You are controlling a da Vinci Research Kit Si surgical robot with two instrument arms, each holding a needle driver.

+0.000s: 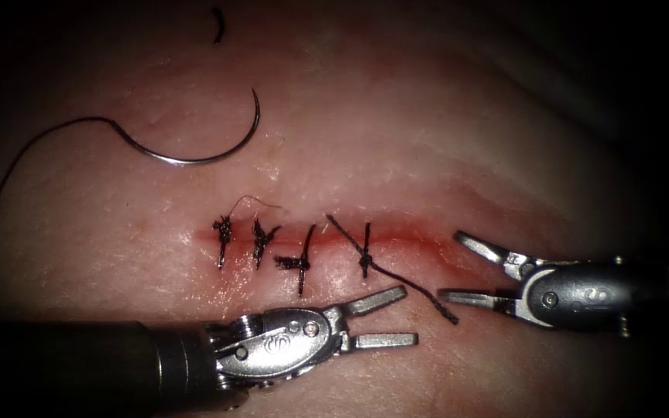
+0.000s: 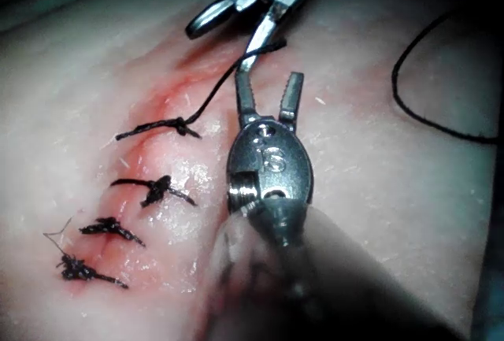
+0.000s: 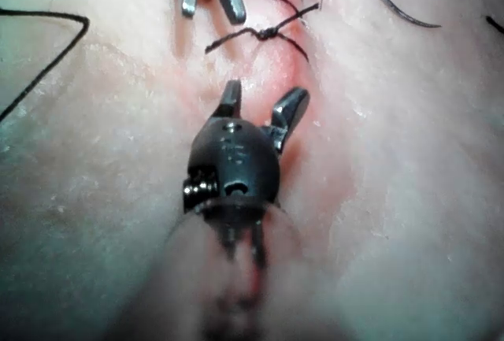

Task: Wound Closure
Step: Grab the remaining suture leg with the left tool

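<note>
Needle (image 1: 203,151) lies loose on the tissue (image 1: 443,131), far side of the cut (image 1: 420,241), not in it. Left tool (image 1: 385,316) and right tool (image 1: 464,269) both gape, holding nothing. Four stitches (image 1: 365,251) tied, so we're between stitches; next needs the needle regrasped.

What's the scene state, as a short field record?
left gripper: open, holds nothing, below the cut
right gripper: open, holds nothing, at the cut's right end
needle: lying on the tissue above the cut, not in it, held by neither gripper
thread: trails from the needle off to the left
cut: four stitches across it; the rightmost has long loose tails
thread scrap: loose on the tissue, far above the needle
</note>
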